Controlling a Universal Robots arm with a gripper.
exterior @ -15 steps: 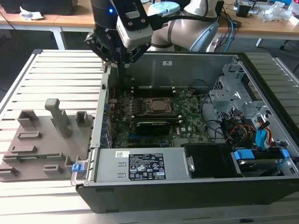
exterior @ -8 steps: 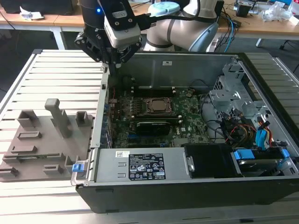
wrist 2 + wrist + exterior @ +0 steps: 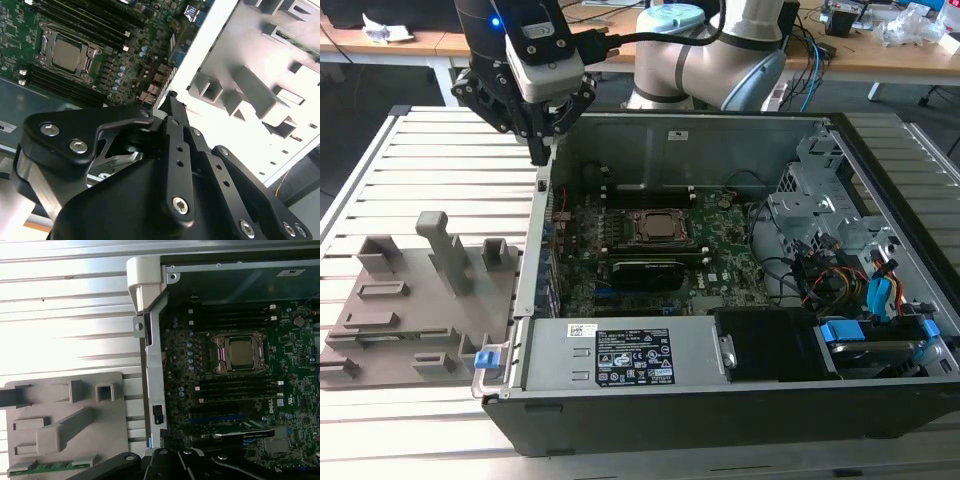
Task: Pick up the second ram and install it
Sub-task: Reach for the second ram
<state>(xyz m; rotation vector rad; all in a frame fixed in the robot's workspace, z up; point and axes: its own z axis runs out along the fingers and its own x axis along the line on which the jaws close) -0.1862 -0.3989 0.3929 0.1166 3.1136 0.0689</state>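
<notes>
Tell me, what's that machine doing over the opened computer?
A robot arm's tool hovers over the side wall of the open computer case, closed, with nothing visibly in it. The green memory stick it is meant to install lies in the gray holder tray beside the case, not yet picked up.

The black claw (image 3: 171,102) sits in the foreground, tips together and empty, before the pale case wall (image 3: 210,45) that parts the green motherboard (image 3: 12,35) and CPU socket (image 3: 67,52) from the grey fixture (image 3: 260,95)

Green second ram (image 3: 50,466) in gray holder (image 3: 115,405)
</notes>
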